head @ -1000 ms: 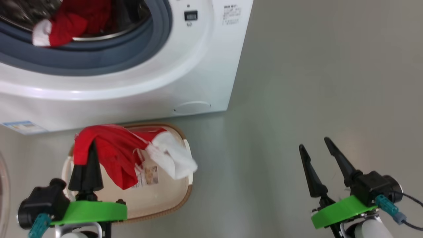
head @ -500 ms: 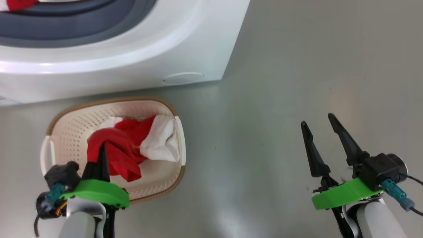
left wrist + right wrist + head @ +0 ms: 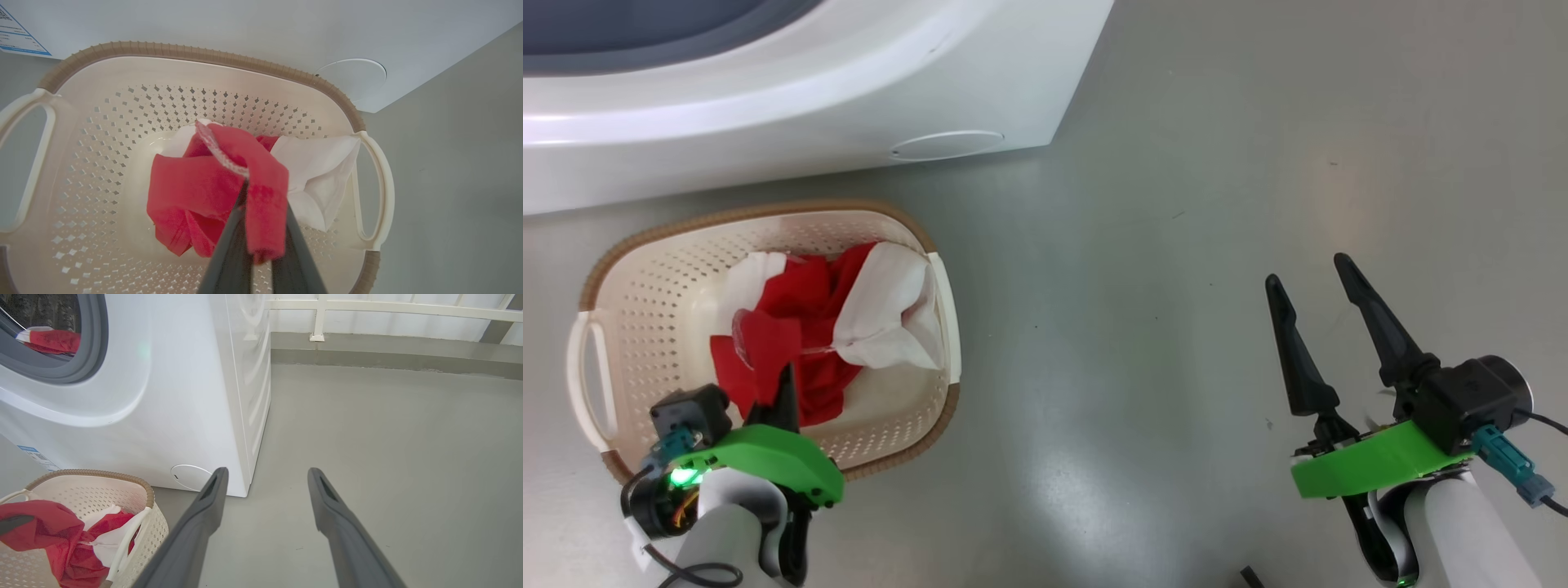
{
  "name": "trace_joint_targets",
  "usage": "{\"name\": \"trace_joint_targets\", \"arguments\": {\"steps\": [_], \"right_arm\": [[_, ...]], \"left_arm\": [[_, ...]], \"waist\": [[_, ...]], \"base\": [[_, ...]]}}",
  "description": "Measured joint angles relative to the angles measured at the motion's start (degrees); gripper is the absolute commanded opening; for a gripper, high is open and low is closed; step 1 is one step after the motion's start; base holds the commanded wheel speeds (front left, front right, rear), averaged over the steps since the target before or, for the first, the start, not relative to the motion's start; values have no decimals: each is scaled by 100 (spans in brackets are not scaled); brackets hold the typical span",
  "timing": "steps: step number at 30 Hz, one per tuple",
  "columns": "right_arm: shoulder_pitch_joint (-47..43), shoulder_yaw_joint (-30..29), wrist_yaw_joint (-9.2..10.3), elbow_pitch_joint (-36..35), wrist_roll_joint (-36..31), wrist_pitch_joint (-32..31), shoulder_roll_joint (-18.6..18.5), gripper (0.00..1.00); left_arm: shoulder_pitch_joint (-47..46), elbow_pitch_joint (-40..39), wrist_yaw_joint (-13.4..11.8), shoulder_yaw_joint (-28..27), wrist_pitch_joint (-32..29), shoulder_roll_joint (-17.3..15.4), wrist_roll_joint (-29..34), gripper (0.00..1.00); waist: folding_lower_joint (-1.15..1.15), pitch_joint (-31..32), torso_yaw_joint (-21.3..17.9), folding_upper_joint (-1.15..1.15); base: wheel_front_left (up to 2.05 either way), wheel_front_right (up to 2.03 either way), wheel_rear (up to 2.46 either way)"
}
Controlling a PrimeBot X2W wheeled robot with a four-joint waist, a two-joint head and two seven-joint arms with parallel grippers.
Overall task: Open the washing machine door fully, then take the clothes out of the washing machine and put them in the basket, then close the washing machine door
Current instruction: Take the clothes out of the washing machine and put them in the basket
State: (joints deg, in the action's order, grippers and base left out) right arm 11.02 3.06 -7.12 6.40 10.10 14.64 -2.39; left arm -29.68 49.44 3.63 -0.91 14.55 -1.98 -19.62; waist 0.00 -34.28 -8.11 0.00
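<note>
While it hangs over the basket [image 3: 645,278], L gripper [image 3: 786,380] is clamped tight on a fold of the red/white clothes [image 3: 196,183], rest bunched inside basket, just in front of washing machine [image 3: 849,122]. R gripper [image 3: 1307,271] hovers over grey floor [image 3: 1176,245], fingers apart, holding nothing. More red fabric [image 3: 51,339], prob. another garment, sits in drum [image 3: 41,310].

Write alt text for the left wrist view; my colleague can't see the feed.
The left end effector is shut on a fold of the red clothes, holding it over the cream basket, where the rest of the red and white fabric lies heaped. Behind the basket stands the white washing machine with its round flap.
</note>
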Motion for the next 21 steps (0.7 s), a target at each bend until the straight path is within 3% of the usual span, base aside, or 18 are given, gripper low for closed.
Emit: {"name": "trace_joint_targets", "arguments": {"steps": [3, 4, 7, 8, 9, 21], "right_arm": [[49, 12, -1, 5, 4, 0, -1, 100], [77, 12, -1, 7, 9, 0, -1, 100], [106, 18, 0, 26, 9, 0, -2, 100], [105, 25, -1, 51, 11, 0, -2, 100], [105, 43, -1, 70, 19, 0, -3, 100], [93, 168, -1, 232, 60, 0, -5, 100]], "left_arm": [[-103, 233, 12, -24, 0, 2, 0, 0], [-128, 289, 49, -35, 0, 2, 0, 6], [-166, 399, 51, -73, 0, 9, 4, 59], [-169, 430, 51, -79, 0, 8, 4, 94], [-169, 463, 51, -79, 0, 9, 4, 100], [-140, 337, 89, -68, 0, 15, 47, 100]], "waist": [[0, -38, -24, 0], [0, -39, -29, 0], [0, -17, -29, 0], [0, 5, -29, 0], [0, 33, -29, 0], [0, 437, 9, 0]], "base": [[0, 0, 0], [0, 0, 0], [0, 0, 0], [0, 0, 0], [0, 0, 0], [0, 0, 0]]}}
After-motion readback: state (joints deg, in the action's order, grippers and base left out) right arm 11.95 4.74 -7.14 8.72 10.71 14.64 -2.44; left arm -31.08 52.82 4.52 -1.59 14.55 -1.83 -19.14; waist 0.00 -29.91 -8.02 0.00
